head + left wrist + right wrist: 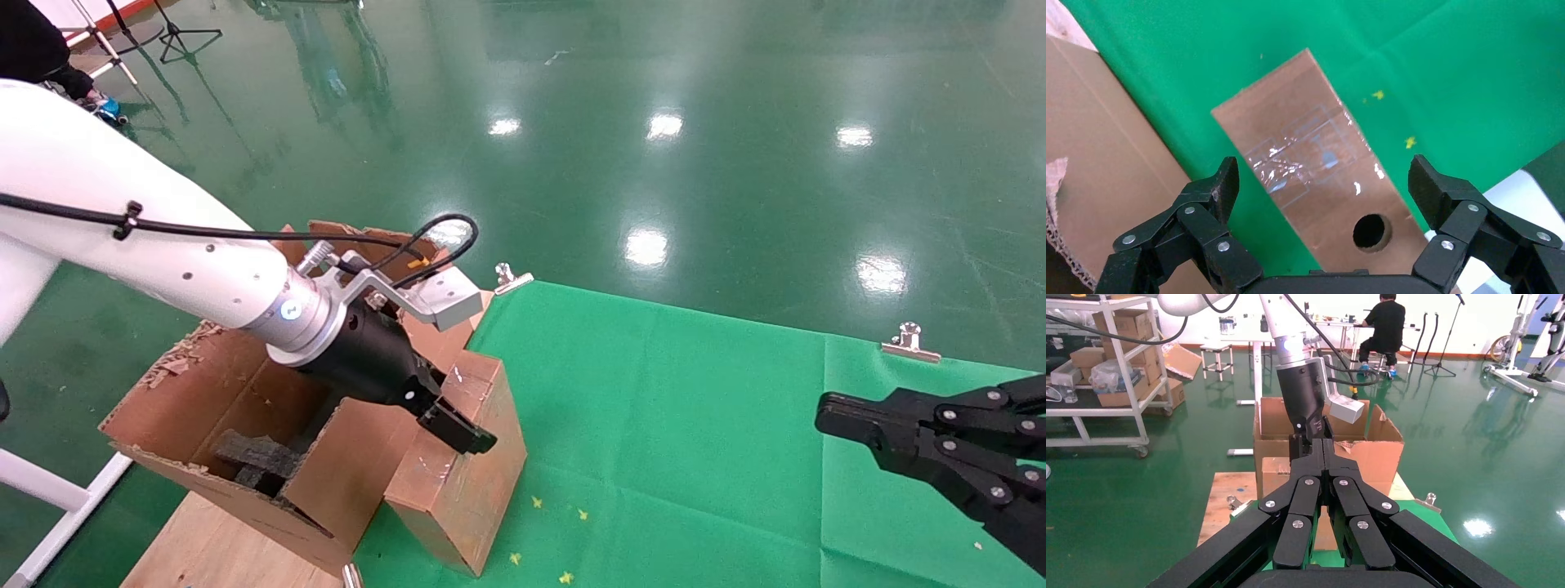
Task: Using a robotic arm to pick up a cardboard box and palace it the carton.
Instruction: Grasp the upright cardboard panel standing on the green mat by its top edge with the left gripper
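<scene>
Glossy green floor [735, 163] with lamp reflections, white shelving rack [1107, 386] holding boxes, seated person [1385, 327] at table

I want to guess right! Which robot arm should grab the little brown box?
Left. The left gripper hangs open right over the cardboard box, one finger on each side, next to the carton. The right gripper is shut, far across the green cloth.

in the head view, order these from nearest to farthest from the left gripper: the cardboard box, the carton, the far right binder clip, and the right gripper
1. Cardboard box: directly under the open left gripper.
2. Carton: just beside it, toward the robot's left.
3. Right gripper: across the green cloth, on the right.
4. Binder clip: at the cloth's far right edge, slightly beyond the right gripper.
</scene>
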Controlling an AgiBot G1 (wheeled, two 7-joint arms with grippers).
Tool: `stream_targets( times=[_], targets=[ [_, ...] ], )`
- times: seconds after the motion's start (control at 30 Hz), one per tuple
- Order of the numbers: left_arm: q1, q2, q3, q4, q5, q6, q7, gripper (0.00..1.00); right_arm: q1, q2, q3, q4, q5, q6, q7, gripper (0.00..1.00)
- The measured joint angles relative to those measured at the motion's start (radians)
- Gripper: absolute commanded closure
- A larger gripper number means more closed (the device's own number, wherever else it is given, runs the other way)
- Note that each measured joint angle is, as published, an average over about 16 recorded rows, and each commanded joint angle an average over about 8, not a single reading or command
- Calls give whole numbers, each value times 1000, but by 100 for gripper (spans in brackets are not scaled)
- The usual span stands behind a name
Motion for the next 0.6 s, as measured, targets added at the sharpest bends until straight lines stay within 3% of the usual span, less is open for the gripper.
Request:
stream_targets(
  times=[0.17,0.6],
  targets=[
    [-6,1,10,0,2,1,0,97,0,0,0,0,0,0,0,0],
    [-2,0,3,0,0,1,-1,100,0,0,0,0,0,0,0,0]
  ],
)
